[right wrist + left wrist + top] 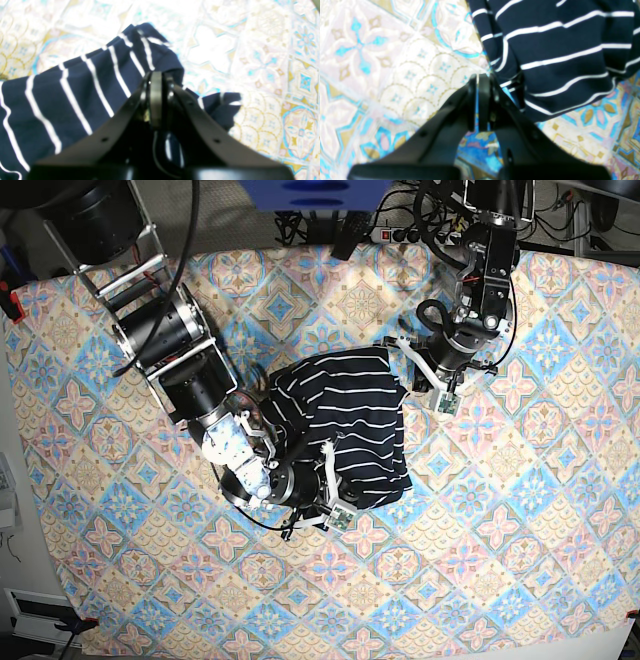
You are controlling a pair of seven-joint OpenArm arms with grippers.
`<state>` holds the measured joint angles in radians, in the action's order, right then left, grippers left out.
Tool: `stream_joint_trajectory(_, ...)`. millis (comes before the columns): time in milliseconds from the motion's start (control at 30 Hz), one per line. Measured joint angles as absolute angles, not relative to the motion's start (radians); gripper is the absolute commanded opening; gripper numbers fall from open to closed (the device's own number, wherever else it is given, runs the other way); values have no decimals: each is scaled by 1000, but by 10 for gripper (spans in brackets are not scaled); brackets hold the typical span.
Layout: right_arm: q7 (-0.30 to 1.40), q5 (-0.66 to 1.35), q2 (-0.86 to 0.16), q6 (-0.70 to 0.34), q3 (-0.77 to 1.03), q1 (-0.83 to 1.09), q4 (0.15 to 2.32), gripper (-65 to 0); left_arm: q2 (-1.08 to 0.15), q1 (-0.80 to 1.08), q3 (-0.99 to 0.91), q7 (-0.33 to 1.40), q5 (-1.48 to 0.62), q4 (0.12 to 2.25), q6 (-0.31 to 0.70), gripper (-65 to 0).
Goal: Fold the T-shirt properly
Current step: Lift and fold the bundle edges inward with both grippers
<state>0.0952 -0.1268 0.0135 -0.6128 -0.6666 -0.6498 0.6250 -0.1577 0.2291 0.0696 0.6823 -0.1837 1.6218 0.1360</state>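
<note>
The T-shirt (pixel 345 420), dark navy with thin white stripes, lies crumpled in the middle of the patterned cloth. My left gripper (pixel 477 78) is shut at the T-shirt's (pixel 560 57) left edge, where folds bunch against its right finger. In the base view it (pixel 395 345) sits at the shirt's upper right corner. My right gripper (pixel 156 76) is shut on a gathered edge of the T-shirt (pixel 82 95), with striped fabric on both sides of its fingers and below them. The base view places it (pixel 325 452) at the shirt's lower left edge.
A pastel tile-patterned cloth (pixel 520 530) covers the whole table, also in the wrist views (pixel 395 62) (pixel 262 62). The arm bases (pixel 165 335) (pixel 490 250) stand at the upper left and upper right. Cables and a power strip (pixel 385 230) lie beyond the far edge.
</note>
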Motion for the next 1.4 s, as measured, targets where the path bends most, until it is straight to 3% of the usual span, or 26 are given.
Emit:
stream_joint_trajectory(333, -82, -131, 33, -606, -667, -677, 528, -627, -160, 242, 67, 693, -181, 1674, 133, -650)
stream_joint_trajectory(467, -7, -132, 47, -615, -669, -658, 700, -627, -155, 257, 31, 688, -188, 1797, 141, -650)
stream_joint_trajectory(633, 150, -127, -23, -616, -613, -598, 934, -627, -161, 232, 22, 695, -184, 1818, 136, -650)
stream_joint_trajectory(767, 252, -134, -65, -610, -496, -523, 989, -627, -118, 144, 24, 691, -179, 1726, 135, -650)
stream_joint_trajectory(1033, 252, -131, -91, -614, -345, -446, 995, -627, -74, -62, 140, 687, -178, 1519, 136, -650)
stream_joint_trajectory(1300, 248, -131, -104, -607, -318, -392, 995, -627, 5, -232, 256, 678, -181, 1299, 136, -650)
stream_joint_trajectory(1400, 247, -130, -105, -617, -319, -376, 995, -627, 18, -301, 327, 600, -175, 1187, 130, -650)
